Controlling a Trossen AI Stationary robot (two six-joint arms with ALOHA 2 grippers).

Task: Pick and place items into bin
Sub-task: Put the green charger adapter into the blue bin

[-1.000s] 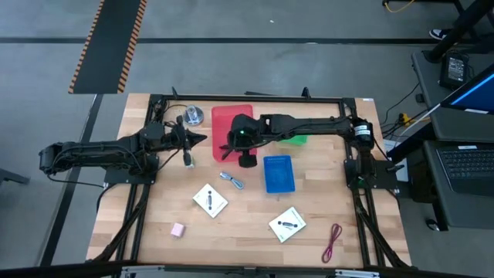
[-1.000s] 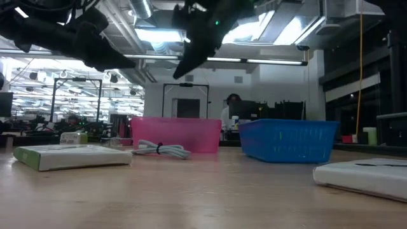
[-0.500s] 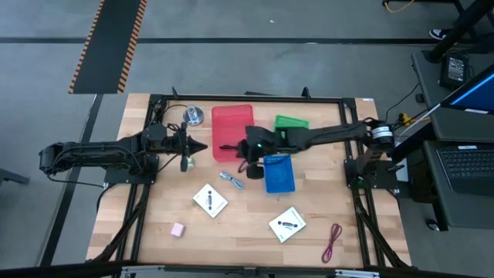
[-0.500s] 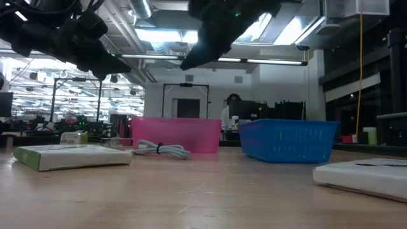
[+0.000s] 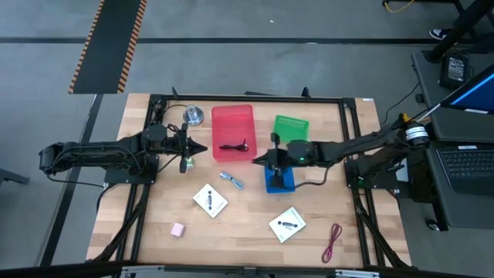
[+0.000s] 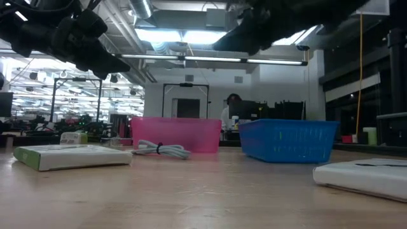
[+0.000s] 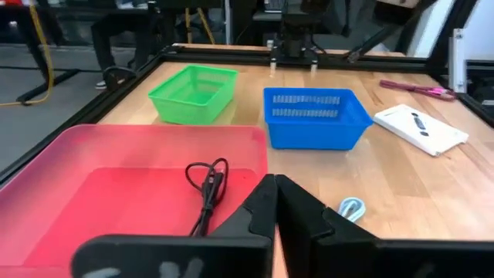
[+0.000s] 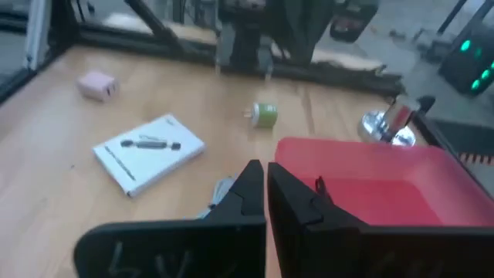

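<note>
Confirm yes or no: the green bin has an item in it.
No, the green bin shows only its bare mesh floor, while a black cable lies in the red bin.

Three bins (image 5: 232, 133), two white cards (image 5: 210, 200)

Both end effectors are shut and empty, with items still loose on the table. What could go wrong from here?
1. The right end effector hovers between the red bin and blue bin; descending there may clip a rim.
2. The silvery cable lies beside the blue bin, so fingers may bump it.
3. The cards lie flat, so fingers may slide off.
</note>
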